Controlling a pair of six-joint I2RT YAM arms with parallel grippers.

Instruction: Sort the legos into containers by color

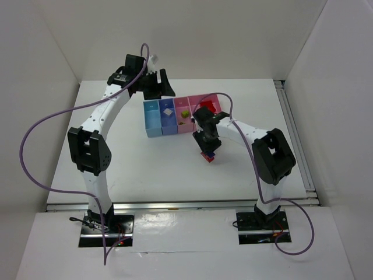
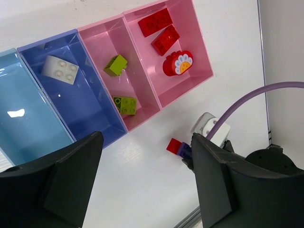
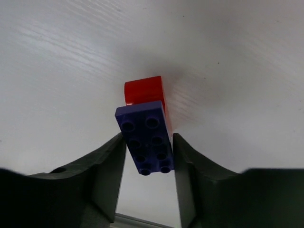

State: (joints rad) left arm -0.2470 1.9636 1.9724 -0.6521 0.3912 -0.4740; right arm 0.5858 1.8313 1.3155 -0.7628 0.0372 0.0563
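The right gripper (image 3: 148,145) is pinching the blue-and-red stacked brick (image 3: 146,135). Its two dark fingers (image 3: 107,164) press the long sides of the blue plate, stud side facing the wrist camera, with the red block fixed at the far end, beyond the fingertips. That red end is at the white table (image 3: 71,57); whether it touches the surface cannot be told. In the top view this gripper points down, and the row of four joined bins (image 1: 154,125) lies a little beyond it, away from the arm's base.

The left gripper (image 2: 142,183) is spread wide with nothing between its fingers. It hangs above the table near the row of bins, looking down at them. In its wrist view the light blue bin (image 2: 28,137) is nearest its left finger. Next comes the periwinkle bin (image 2: 92,107), holding a white brick (image 2: 60,70). Then comes the pink bin (image 2: 107,42), holding two yellow-green bricks (image 2: 116,65). The wider pink bin (image 2: 190,31) is farthest out. It holds two red bricks (image 2: 155,22) and a red flower piece (image 2: 178,63). The pinched brick shows just beside the left gripper's right finger, outside the bins.
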